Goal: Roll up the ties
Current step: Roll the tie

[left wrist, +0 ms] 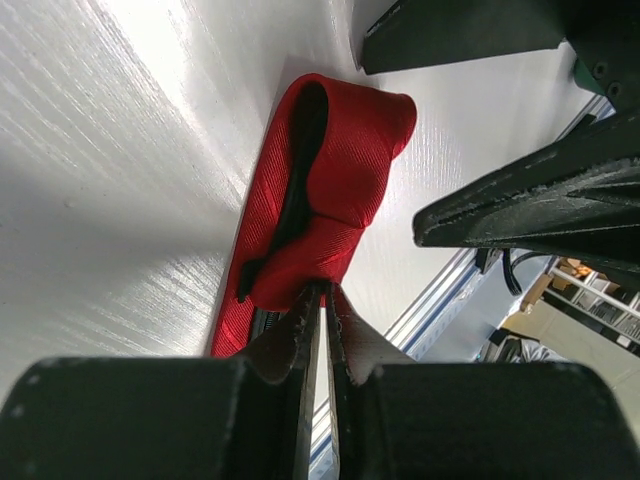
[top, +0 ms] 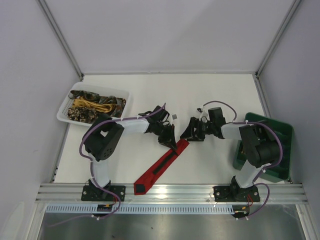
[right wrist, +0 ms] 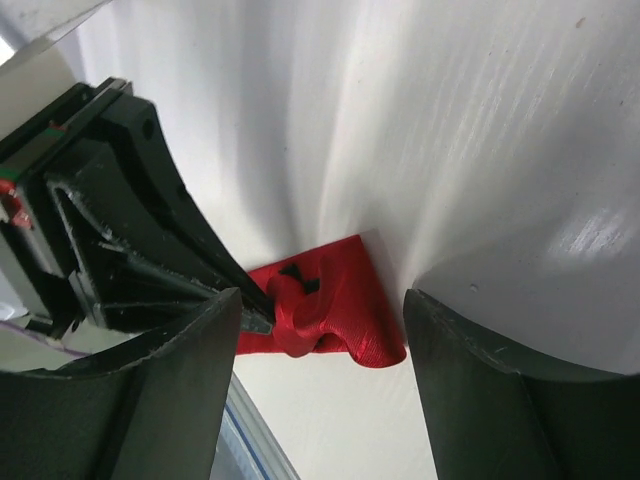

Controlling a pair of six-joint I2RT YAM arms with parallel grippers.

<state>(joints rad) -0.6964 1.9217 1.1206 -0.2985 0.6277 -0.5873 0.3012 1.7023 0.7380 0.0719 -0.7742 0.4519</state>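
Closest in, the left gripper has its two black fingers pressed together on a pinch of the red tie. The fabric is caught right at their tips. Just past that grip, the tie's narrow end is doubled back on itself into a short, loose fold. A dark strip of backing shows along the inside of the fold.

The right gripper faces it from the right with its fingers standing well apart. The folded red end sits in the gap between them. The right-hand finger is just beside the fold's corner, but whether it touches the cloth cannot be told.

From above, the two grippers, left and right, meet tip to tip near the middle of the table. From there the red tie runs flat and straight, diagonally toward the near left. The dark backing shows down its middle, and its wide pointed end reaches the metal rail along the near edge.

At the far left stands a white mesh basket with the other ties heaped inside, brown-gold patterned and yellow. A green tray sits at the right edge of the table, partly hidden by the right arm.
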